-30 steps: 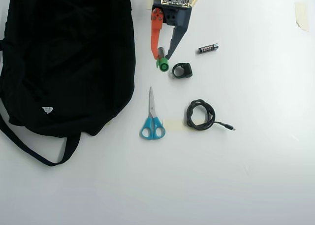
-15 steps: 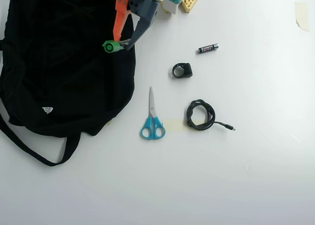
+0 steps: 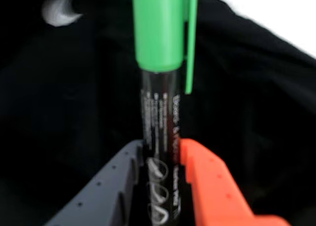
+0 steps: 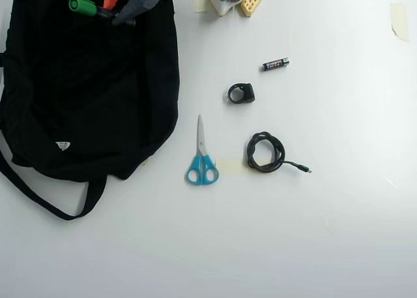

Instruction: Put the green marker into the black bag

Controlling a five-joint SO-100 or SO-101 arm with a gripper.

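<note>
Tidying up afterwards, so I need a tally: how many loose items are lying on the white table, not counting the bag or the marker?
4: battery at upper right, small black ring-like piece below it, blue-handled scissors centre, coiled black cable right of them. The black bag may hide more.

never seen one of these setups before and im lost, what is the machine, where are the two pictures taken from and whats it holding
The machine is a small robot arm on a white table. Its hand has two fingers, one orange and one grey.

One picture comes from a camera riding on the arm's wrist, so you look along the fingers. The other comes from a fixed camera looking straight down at the table.

The hand is shut on the green marker, gripping its dark barrel; the green cap sticks out beyond the fingers. In the overhead view the marker is above the top part of the black bag.

Also on the table: blue-handled scissors, a coiled black cable, a small black ring-shaped object and a small battery.
</note>
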